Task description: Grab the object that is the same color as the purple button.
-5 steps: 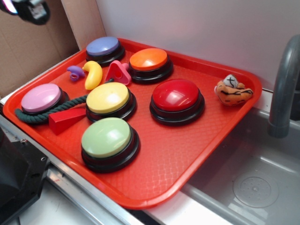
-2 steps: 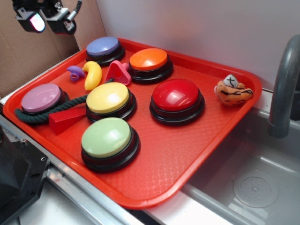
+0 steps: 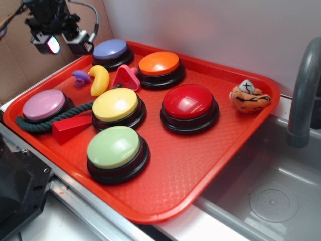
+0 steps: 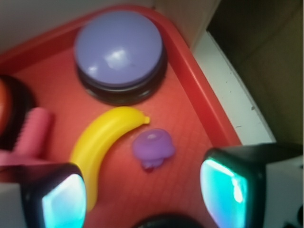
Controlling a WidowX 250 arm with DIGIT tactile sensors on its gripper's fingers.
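Observation:
The small violet-purple toy piece (image 3: 80, 77) lies on the red tray (image 3: 210, 150) at its far left, beside the yellow banana piece (image 3: 100, 79) and in front of the purple button (image 3: 110, 50). In the wrist view the purple piece (image 4: 153, 147) sits just ahead of the gap between my fingers, with the banana (image 4: 102, 145) to its left and the purple button (image 4: 118, 45) beyond. My gripper (image 3: 63, 44) hangs open and empty in the air above and left of the piece; in the wrist view the gripper (image 4: 147, 197) shows both glowing pads wide apart.
Orange (image 3: 159, 64), red (image 3: 188, 102), yellow (image 3: 115, 104), green (image 3: 115, 146) and pink (image 3: 44, 105) buttons fill the tray. A pink triangle (image 3: 125, 79), a red wedge (image 3: 71, 128), a dark green rope (image 3: 35, 124) and a tiger plush (image 3: 249, 97) lie there too. A sink and faucet (image 3: 303, 90) stand at the right.
My gripper has come in from the top-left corner, moving right and down toward the purple piece. Nothing on the tray has moved.

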